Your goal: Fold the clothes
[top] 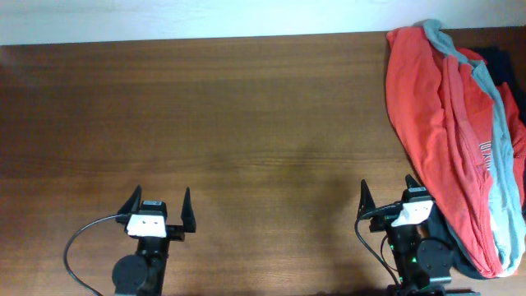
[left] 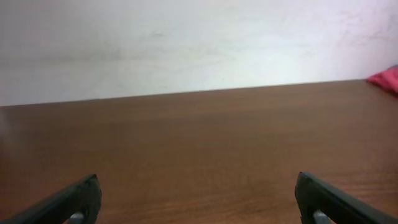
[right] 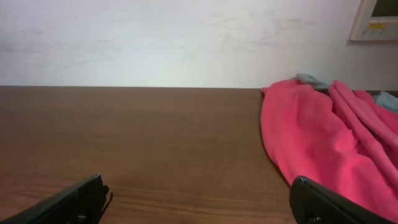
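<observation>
Jaws on both grippers stand wide apart with nothing between them. Left gripper point(top: 161, 197) and right gripper point(top: 387, 191) are moving above the near part of the table point(top: 246, 123), the right one toward its right end. The clothes point(top: 448, 173) are heaped at the table's right end, running from the far edge to the near edge. An orange-red T-shirt point(top: 415, 99) lies on top, bunched lengthwise, with a grey-blue piece point(top: 500, 123) threaded through it and a navy piece point(top: 503, 59) showing at the far right corner. Part of a white print point(top: 486, 156) is seen on the shirt, creased. No fold has yet been made.

The fabric is judged light, limp and thin. It is expected to sag and cling to the pieces beneath, so one pinch may lift several layers. Nothing fragile is involved. A hold is best taken on the shirt's edge facing the table's middle, at a hem or seam where cloth is doubled. From there the shirt can be drawn onto the bare table middle for spreading.
</observation>
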